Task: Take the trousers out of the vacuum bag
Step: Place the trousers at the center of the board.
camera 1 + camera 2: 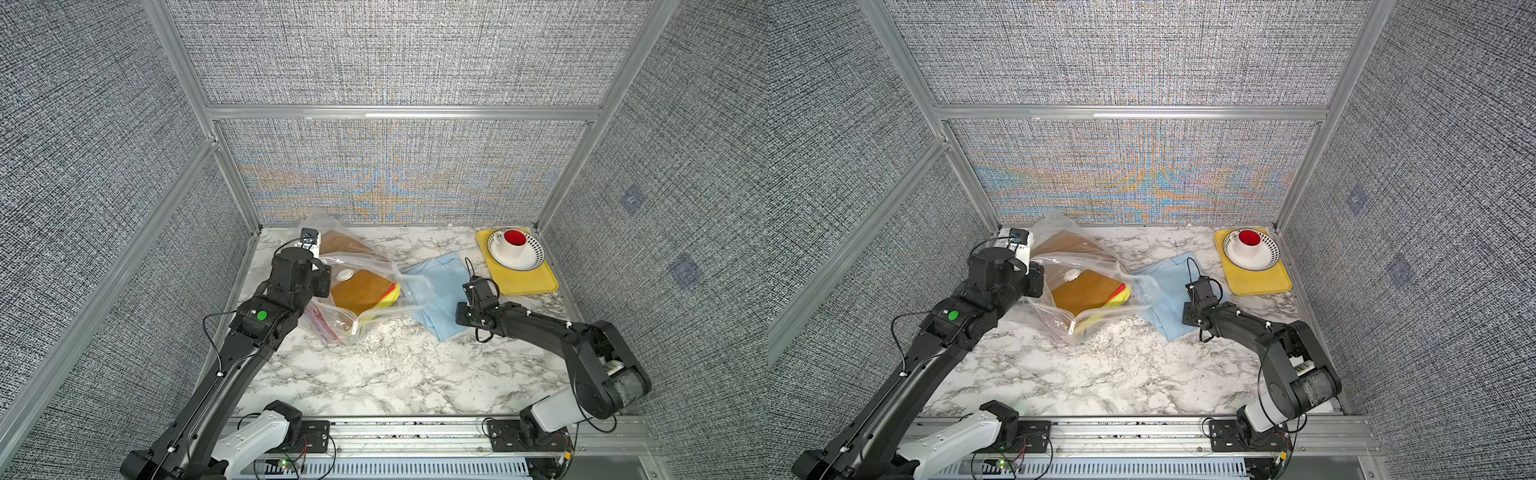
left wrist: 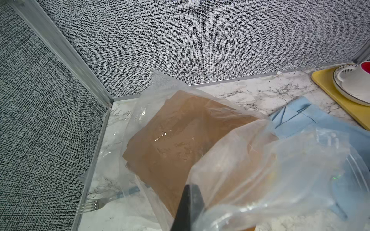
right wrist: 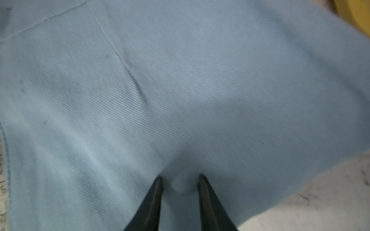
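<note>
- The left gripper [image 2: 190, 192] is at the left end of the vacuum bag [image 1: 365, 259]. Its fingers are pressed together on a bunch of the clear film and hold that end raised off the table [image 1: 374, 374]. In both top views the wrist hides the tips.
- Inside the bag, the mustard brown trousers [image 1: 361, 291] top a folded stack, with red and yellow edges [image 1: 392, 297] showing toward the mouth. The mouth gapes to the right, toward the right arm. The crinkled film hides whatever lies lower in the stack.
- The light blue trousers [image 1: 440, 291] lie on the table just right of the mouth. Their left edge is under the bag's lip, and their long axis runs from the back wall toward the front.
- The right gripper [image 3: 180, 180] is directly over this pair and is the nearer arm. Its jaws are part-spread and the tips press into the cloth, with a small ridge gathered between them. I judge it not yet firmly nipped.
- The next pull probably runs rightward, away from the mouth.
- The yellow tray [image 1: 536, 278] sits just beside the blue cloth, so there is little room that way.
</note>
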You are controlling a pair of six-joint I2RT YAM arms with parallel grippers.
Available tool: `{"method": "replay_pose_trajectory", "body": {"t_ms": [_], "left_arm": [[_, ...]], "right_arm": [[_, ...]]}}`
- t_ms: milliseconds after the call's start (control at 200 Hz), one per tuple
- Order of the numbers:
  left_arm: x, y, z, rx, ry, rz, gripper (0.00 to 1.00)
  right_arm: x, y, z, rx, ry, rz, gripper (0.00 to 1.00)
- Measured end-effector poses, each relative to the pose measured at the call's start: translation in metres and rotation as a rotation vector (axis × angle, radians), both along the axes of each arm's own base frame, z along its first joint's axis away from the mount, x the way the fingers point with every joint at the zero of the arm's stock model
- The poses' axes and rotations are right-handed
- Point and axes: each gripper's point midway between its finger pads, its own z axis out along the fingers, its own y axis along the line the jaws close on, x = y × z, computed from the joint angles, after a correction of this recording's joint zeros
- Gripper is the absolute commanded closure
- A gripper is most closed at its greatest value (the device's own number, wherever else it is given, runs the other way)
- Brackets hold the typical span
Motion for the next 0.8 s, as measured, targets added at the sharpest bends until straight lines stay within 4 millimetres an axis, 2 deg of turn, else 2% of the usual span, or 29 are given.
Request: {"method": "replay_pose_trajectory", "body": {"t_ms": [115,280,440,521,616,686,801], "left_arm": [[0.0,0.0,0.002,0.0,-0.004,-0.002,1.0],[0.001,-0.001,0.001,0.005,-0.002,-0.005,1.0],[0.002,-0.003,0.001,0.003,-0.002,-0.017,1.0],[0.002,-0.005,0.0,0.0,0.0,-0.03,1.0],[0.002,-0.011,0.0,-0.006,0.003,-0.057,1.0],[0.003,-0.015,-0.002,-0.01,0.009,-0.081,1.0],[0.005,-0.025,-0.005,-0.019,0.022,-0.128,1.0]], "right_arm": [[-0.011,0.007,-0.005,0.039,-0.018,0.006,0.66],[-0.018,0.021,-0.006,0.08,-0.043,0.025,0.66],[-0.027,0.022,0.009,0.088,-0.025,0.032,0.61],[-0.021,0.021,0.04,0.087,-0.084,0.022,0.56],[-0.014,0.028,0.092,0.104,-0.217,0.055,0.47],[-0.013,0.043,0.13,0.144,-0.306,0.122,0.42],[-0.013,0.072,0.173,0.222,-0.387,0.237,0.39]]}}
